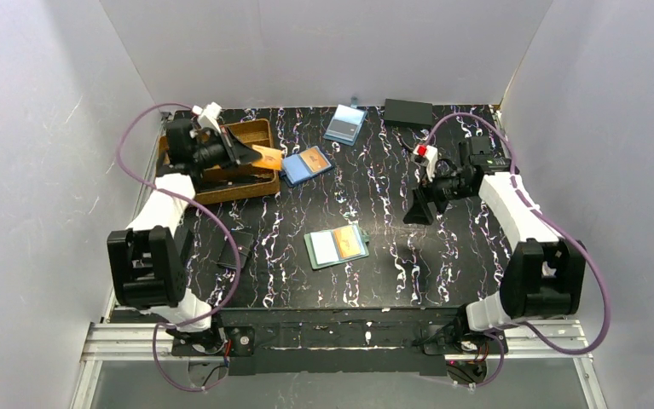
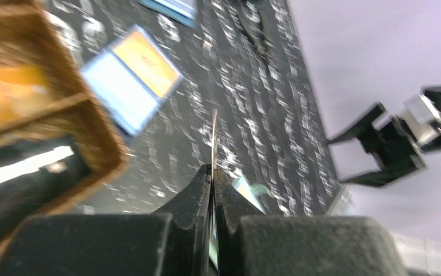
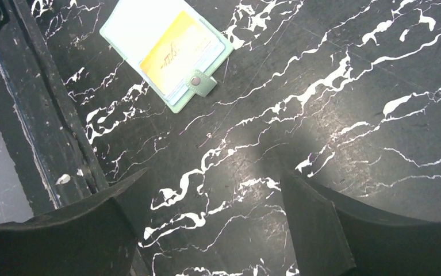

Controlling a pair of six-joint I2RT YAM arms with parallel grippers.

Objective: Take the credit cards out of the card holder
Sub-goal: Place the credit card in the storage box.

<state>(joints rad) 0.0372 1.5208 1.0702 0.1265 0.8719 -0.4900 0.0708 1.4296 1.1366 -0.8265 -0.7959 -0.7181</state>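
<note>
The left gripper [image 1: 251,156] was found clamped fully closed on an orange card [image 1: 269,158], held by one edge over the right end of the wooden tray [image 1: 240,192]. The right gripper [image 1: 417,208] stood wide open and empty above the table [image 1: 442,273], right of centre. The card holder [image 1: 337,247] lay flat and open at mid-table, apart from both grippers, with a yellow-orange card [image 1: 350,243] showing inside.

Black, white-veined table [image 1: 442,281]; brown wooden tray [image 1: 236,192] at its far left, divided into compartments; bright blue holder [image 1: 296,170] lying open just beside the tray, orange card [image 1: 315,159] in one half; pale-blue holder [image 1: 345,124] near the far edge; flat black box [image 1: 408,112] further right; white walls [image 1: 323,51] on three sides.
</note>
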